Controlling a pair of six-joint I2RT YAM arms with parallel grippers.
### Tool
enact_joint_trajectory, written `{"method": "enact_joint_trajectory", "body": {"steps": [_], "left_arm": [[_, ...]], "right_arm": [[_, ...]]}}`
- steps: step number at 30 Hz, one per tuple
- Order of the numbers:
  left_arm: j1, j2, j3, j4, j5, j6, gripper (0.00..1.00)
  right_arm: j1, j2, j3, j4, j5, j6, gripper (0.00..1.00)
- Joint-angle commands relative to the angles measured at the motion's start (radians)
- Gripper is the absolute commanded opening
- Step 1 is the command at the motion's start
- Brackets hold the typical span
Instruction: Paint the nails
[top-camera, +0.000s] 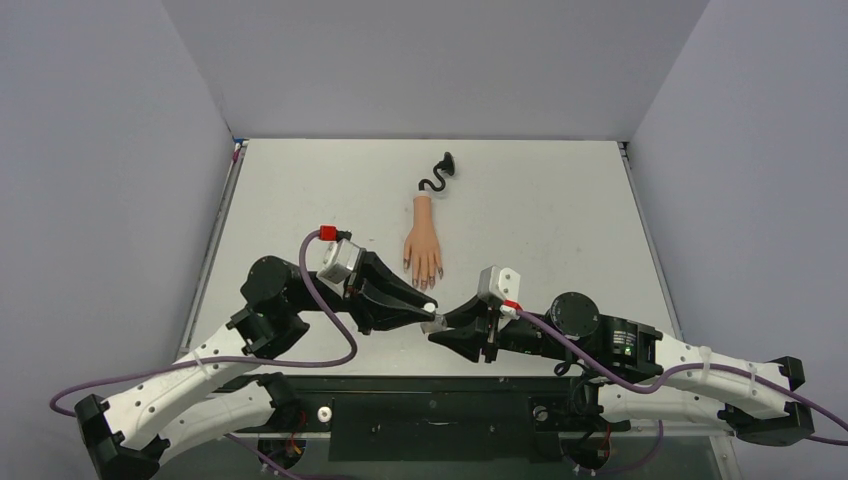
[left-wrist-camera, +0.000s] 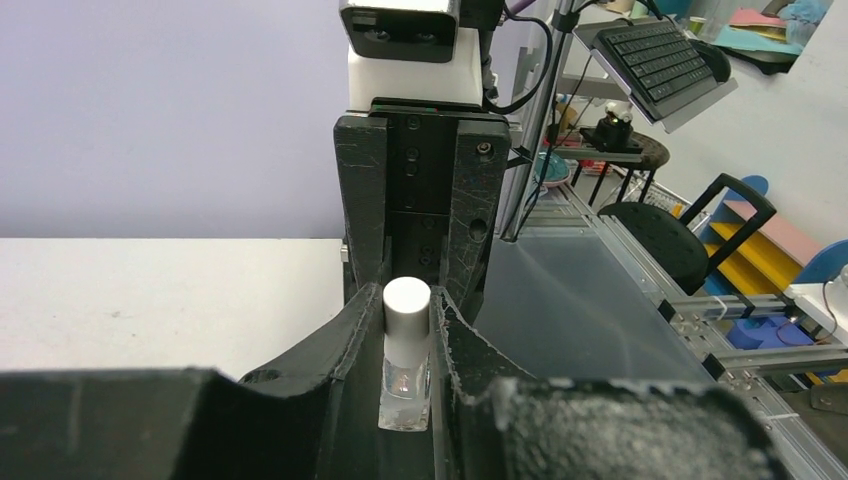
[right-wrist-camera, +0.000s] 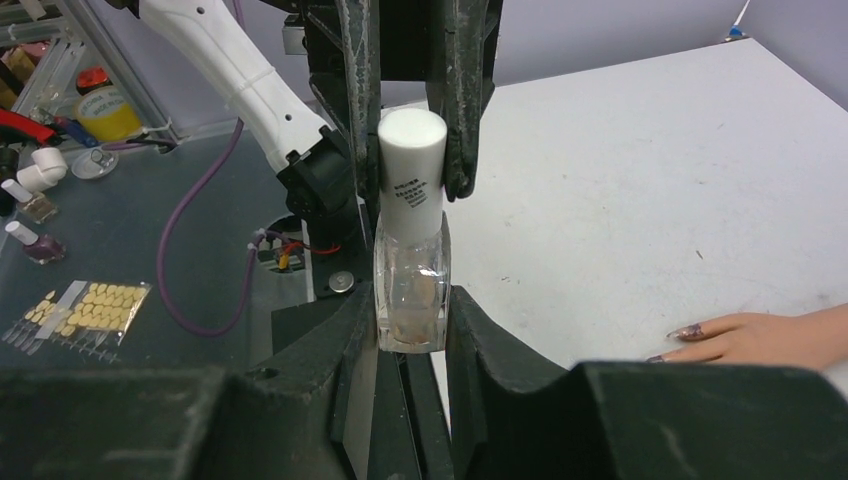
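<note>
This is a robotics lab. The white table (top-camera: 550, 210) sits boxed in by plain grey screens (top-camera: 110, 150). Beside it run aluminium framing (left-wrist-camera: 760, 358), a keyboard (left-wrist-camera: 668, 60) on a raised tray, an office chair (left-wrist-camera: 665, 235) and a tape roll (right-wrist-camera: 105, 115) on a cluttered side bench (right-wrist-camera: 130, 235).

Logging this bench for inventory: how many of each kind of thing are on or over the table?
Mannequin hand: 1
Polish bottle: 1
Grippers: 2 (left gripper, right gripper)
Total: 4
</note>
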Motion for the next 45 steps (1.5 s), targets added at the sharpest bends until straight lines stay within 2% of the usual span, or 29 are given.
{"method": "enact_joint_trajectory", "body": {"steps": [1,7,14,19,23,29,35,37,41,45], "left_arm": [[-0.026,-0.023,0.011,-0.042,-0.039,0.036,0.07],[-0.072,-0.022,0.026,-0.142,-0.237,0.085,0.03],[-0.116,0.018,0.048,-0.208,-0.512,0.091,0.03],[-0.134,0.026,0.044,-0.211,-0.578,0.105,0.03],[-0.141,0.029,0.041,-0.199,-0.591,0.11,0.07],[-0.141,0.03,0.053,-0.215,-0.598,0.119,0.24],[-0.141,0.013,0.069,-0.234,-0.598,0.124,0.55],[-0.141,0.005,0.078,-0.238,-0.592,0.123,0.69],[-0.141,-0.007,0.109,-0.281,-0.581,0.136,0.83],[-0.139,-0.028,0.12,-0.315,-0.571,0.157,0.89]], "right_arm": [[-0.007,-0.009,0.041,0.064,0.076,0.0,0.0],[-0.007,-0.007,0.047,0.067,0.247,0.018,0.0],[-0.006,0.027,0.064,0.072,0.424,0.025,0.0],[-0.007,0.052,0.073,0.085,0.491,0.023,0.0],[-0.007,0.052,0.082,0.075,0.494,0.024,0.0],[-0.007,0.037,0.064,0.069,0.49,0.03,0.0],[-0.007,0.027,0.061,0.055,0.476,0.034,0.0],[-0.008,0.024,0.056,0.052,0.471,0.038,0.0],[-0.007,0.009,0.051,0.042,0.463,0.046,0.0],[-0.007,-0.003,0.047,0.025,0.461,0.052,0.0]]}}
